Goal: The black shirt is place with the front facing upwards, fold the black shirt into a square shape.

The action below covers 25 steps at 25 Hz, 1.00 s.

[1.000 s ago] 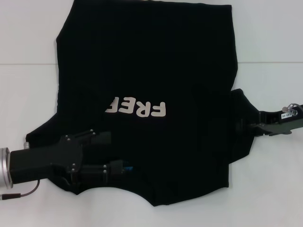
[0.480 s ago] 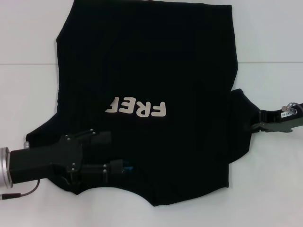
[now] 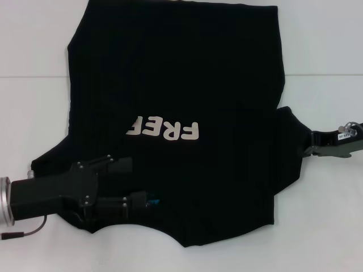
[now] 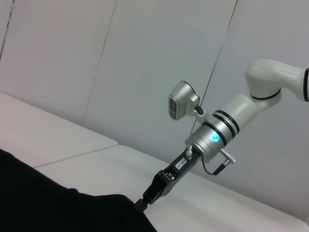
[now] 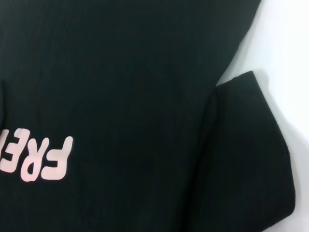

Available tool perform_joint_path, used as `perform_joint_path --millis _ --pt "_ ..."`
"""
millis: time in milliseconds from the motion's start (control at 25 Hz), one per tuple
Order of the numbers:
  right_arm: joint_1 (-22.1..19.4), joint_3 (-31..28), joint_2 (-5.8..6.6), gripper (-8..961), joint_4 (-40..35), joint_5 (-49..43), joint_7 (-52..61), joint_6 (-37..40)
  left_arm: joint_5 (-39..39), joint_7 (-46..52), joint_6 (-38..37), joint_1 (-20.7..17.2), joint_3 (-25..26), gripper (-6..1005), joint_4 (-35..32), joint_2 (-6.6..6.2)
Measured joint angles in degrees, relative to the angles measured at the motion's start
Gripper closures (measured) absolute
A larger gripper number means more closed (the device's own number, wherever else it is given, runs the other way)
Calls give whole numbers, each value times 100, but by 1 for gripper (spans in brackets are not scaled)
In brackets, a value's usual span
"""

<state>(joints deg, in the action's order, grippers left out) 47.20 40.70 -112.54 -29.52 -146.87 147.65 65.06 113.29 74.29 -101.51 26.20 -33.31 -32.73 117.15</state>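
Observation:
The black shirt lies spread on the white table, front up, with its pale lettering upside down to me. My left gripper is open and is held high over the shirt's near left part, beside the small blue neck label. My right gripper is at the outer edge of the right sleeve. The left wrist view shows the right gripper's tip right at the shirt's edge. The right wrist view shows the flat sleeve and lettering.
The white table has a seam line running across it behind the shirt's middle. Bare table shows to the right and left of the shirt. A grey wall stands behind the table.
My right gripper has closed on the sleeve's outer edge. The shirt and the left arm have not moved.

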Motion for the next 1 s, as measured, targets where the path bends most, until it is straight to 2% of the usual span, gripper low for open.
perform_joint_path --millis 280,720,1000 --pt "-77 -45 58 950 -110 27 -38 9 7 16 7 -1 0 50 -3 -1" --pt "-433 -230 146 949 -946 255 -53 624 37 32 30 -10 -1 49 -6 -9" --pt "-231 -171 103 950 -1055 265 -207 837 45 39 36 -12 0 49 -6 -9"
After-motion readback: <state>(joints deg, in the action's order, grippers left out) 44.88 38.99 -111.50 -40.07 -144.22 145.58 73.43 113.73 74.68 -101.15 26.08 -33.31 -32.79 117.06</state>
